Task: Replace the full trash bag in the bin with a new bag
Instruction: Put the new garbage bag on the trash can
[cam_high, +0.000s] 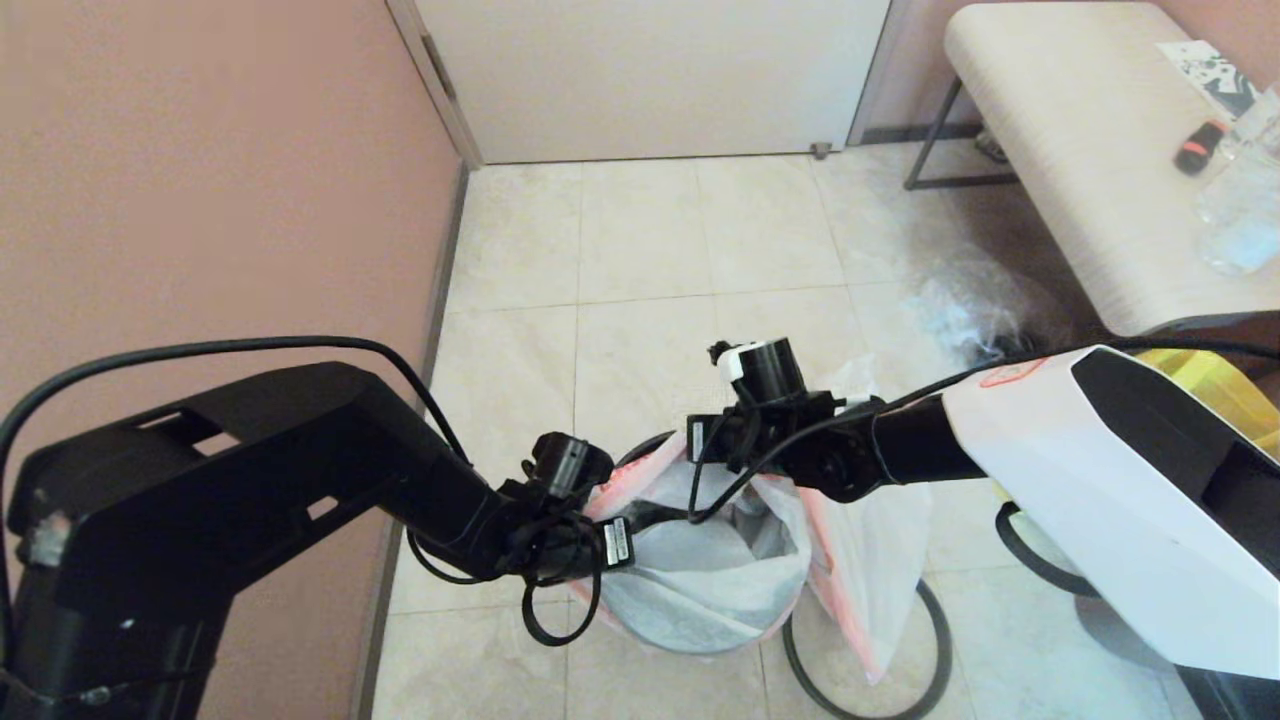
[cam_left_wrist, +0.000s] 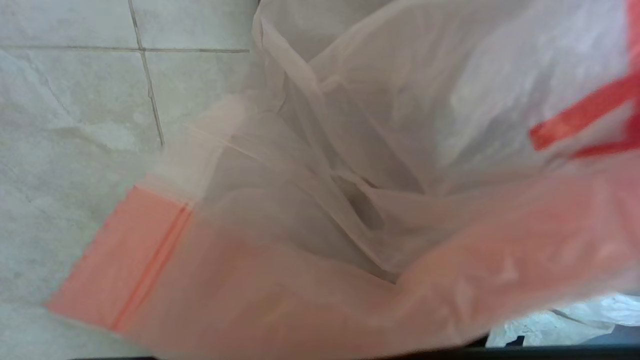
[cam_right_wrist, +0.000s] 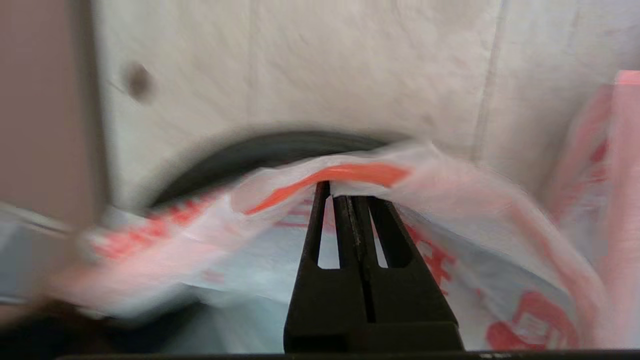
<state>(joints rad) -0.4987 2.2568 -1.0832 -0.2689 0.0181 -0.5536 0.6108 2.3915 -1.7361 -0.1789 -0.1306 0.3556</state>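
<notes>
A new white bag (cam_high: 700, 580) with pink-red print stands open inside the black bin (cam_high: 648, 446), hiding most of it. My right gripper (cam_high: 742, 468) is at the bag's far edge. In the right wrist view it (cam_right_wrist: 345, 192) is shut on the bag's (cam_right_wrist: 450, 200) red-printed edge, just inside the bin's black rim (cam_right_wrist: 270, 150). My left gripper (cam_high: 608, 532) is at the bag's left edge. The bag's film (cam_left_wrist: 400, 125) fills the left wrist view. The thin dark hoop (cam_high: 943, 640) lies on the floor right of the bin, under a hanging flap of the bag.
A filled clear bag (cam_high: 960, 310) lies on the tiles by the bench (cam_high: 1080, 150). A yellow shopping bag (cam_high: 1225, 385) shows behind my right arm. A pink wall (cam_high: 200, 180) runs along the left, and a closed door (cam_high: 650, 70) is ahead.
</notes>
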